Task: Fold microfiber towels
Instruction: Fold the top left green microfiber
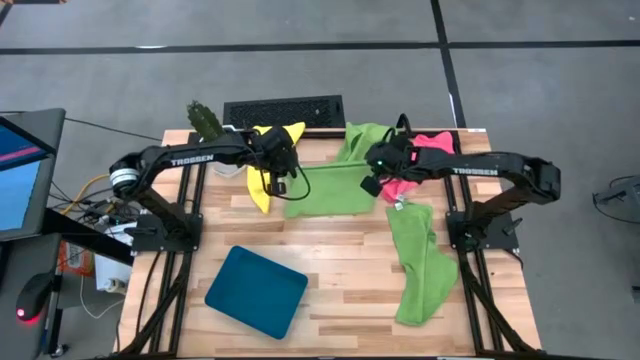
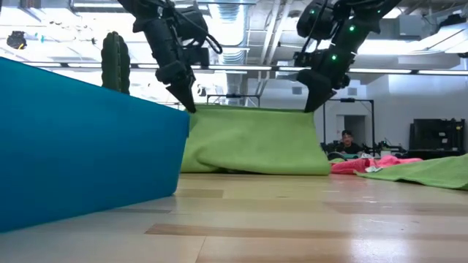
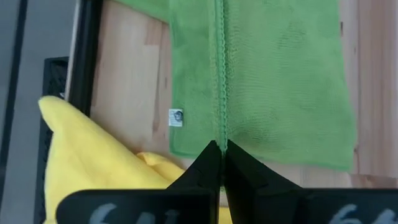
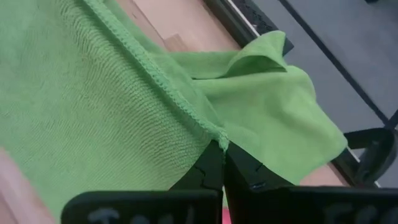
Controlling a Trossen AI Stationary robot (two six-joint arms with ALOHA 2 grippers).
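Observation:
A lime green towel is stretched between my two grippers at the table's far middle. Its upper hemmed edge is raised and its lower part rests on the table. My left gripper and my right gripper are each shut on one end of that edge. A yellow towel lies beside the left gripper. A pink towel lies beside the right gripper. A second green towel lies bunched at the far edge. A third green towel lies at the right. My left gripper pinches the green towel's hemmed upper edge at its left end between its two fingers, from above, slanting down. The edge runs taut toward the other gripper. The cloth hangs below it, its lower part on the table. My right gripper pinches the right corner of the same hemmed edge between its two fingers, from above, slanting down. The cloth hangs from the corner and its lower part lies on the table.
A dark teal tray lies flat near the table's front left and fills the left of the low view. A black textured panel lies beyond the table and a small cactus stands at the far edge. Bare wood lies between tray and right towel.

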